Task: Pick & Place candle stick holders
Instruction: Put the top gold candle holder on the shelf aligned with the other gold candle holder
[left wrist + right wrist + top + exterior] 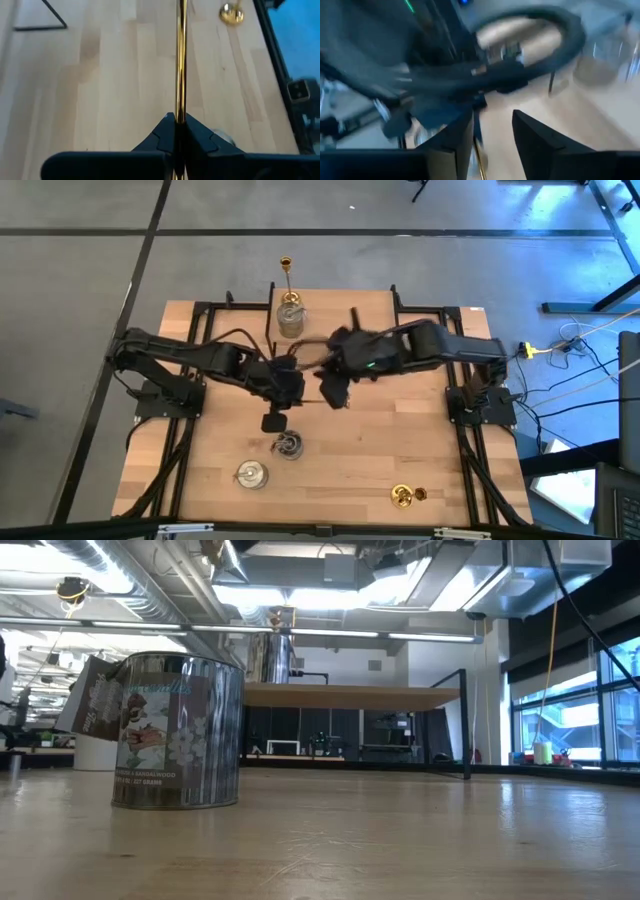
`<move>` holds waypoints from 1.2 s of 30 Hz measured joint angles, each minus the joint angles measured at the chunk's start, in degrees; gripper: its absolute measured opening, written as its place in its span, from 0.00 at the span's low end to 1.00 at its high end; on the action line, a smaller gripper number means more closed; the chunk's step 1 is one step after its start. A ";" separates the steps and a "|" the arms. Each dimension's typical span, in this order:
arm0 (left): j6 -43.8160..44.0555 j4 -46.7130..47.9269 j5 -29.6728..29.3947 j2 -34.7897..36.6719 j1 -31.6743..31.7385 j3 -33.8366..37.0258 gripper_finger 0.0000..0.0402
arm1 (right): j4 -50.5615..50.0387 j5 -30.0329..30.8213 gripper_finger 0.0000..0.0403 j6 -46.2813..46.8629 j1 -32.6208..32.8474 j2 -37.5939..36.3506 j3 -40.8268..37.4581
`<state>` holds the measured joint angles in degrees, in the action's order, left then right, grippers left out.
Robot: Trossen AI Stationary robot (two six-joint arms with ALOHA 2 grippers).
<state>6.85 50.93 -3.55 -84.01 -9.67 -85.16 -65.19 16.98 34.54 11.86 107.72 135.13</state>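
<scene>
Both arms reach in to mid-desk. The left end effector [176, 131] has its fingers [161, 134] pressed together, clamped tight. The right end effector [492, 135], close beside it, seems parted, though blurred

Overhead, table-level, two wrists — shared tabletop [360, 430]

Slim gold candle stick holder [180, 60] in left end effector [179, 131]

right hand [492, 145] fingers parted | left arm [420, 65] ahead | gold stem [481, 162] between
</scene>
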 joint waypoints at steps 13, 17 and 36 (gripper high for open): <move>2.87 -20.51 -2.21 10.14 9.05 2.27 0.02 | 24.27 26.20 0.36 -25.65 14.05 -8.21 -0.04; 9.06 -39.63 10.11 14.19 15.05 9.99 0.02 | 23.17 34.49 0.38 -26.03 17.67 -7.94 -0.68; 34.54 -89.30 25.44 14.69 23.78 27.48 0.02 | 23.77 28.94 0.49 -13.26 19.93 -6.90 -14.57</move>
<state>41.39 -38.37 21.89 -69.32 14.11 -57.68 -41.42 45.92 21.28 31.79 100.82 120.56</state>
